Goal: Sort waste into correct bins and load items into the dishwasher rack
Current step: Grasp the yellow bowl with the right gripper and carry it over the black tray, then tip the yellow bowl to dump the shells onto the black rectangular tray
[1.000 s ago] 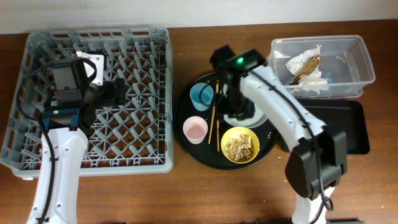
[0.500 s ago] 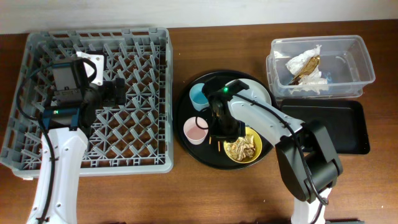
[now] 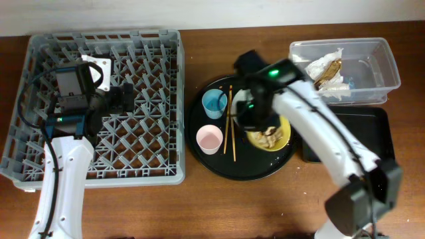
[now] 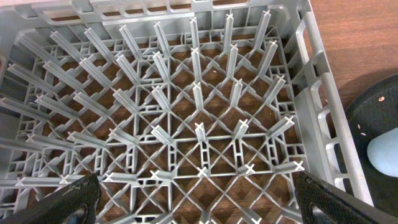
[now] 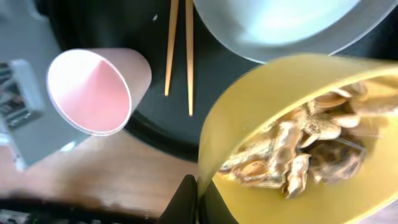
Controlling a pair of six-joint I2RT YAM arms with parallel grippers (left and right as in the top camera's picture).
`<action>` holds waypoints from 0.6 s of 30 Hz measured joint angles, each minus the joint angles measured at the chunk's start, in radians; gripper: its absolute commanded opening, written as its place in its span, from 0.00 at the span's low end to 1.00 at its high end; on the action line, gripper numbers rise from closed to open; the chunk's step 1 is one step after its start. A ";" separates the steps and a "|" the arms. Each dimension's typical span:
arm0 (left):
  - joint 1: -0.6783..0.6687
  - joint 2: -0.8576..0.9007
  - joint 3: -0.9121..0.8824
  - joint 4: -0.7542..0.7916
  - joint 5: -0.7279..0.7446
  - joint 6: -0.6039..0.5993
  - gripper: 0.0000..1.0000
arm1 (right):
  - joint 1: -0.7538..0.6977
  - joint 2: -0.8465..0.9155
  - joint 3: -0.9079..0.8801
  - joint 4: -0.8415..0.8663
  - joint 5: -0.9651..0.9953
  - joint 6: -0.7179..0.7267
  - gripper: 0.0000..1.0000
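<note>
Two jobs remain on the large round black tray [image 3: 246,169], and the one in hand is clearing the scraps. My right tool [image 5: 198,200] is clamped on the rim of the round yellow bowl [image 5: 292,118]. The bowl hangs above the right half of that tray, over the grey round plate [image 5: 280,25] lying there. Pale brown flaky food scraps [image 5: 311,149] sit inside. Its mouth faces roughly up, as far as I can tell, and being round it has no long axis. The thin wooden chopsticks [image 3: 228,126] lie mid-tray, their long axis running from the tray's near edge to its far edge.

Next, I judge, I carry the bowl level past the tray's right edge to the shallow black rectangular tray [image 3: 362,129] and tip it there. The clear plastic rectangular tub [image 3: 375,70] beyond holds paper. A rim-only grip could slip.

My left tool [image 4: 205,202] hangs spread wide, holding nothing, over the large grey pegged dishwasher rack [image 4: 199,112], left of the round tray
</note>
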 measured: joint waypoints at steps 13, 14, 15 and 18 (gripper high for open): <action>0.000 0.000 0.000 0.000 0.000 0.000 0.99 | -0.818 -0.041 -0.143 0.070 -0.630 -0.743 0.04; 0.000 0.000 0.000 0.000 0.000 0.000 0.99 | -0.854 -0.041 -0.187 0.096 -0.684 -0.780 0.04; 0.000 0.000 0.000 0.000 0.000 0.000 0.99 | -0.894 -0.041 -0.247 0.124 -0.754 -0.824 0.04; 0.000 0.000 0.000 0.001 0.000 0.000 0.99 | -0.978 -0.040 -0.403 0.220 -0.920 -0.916 0.04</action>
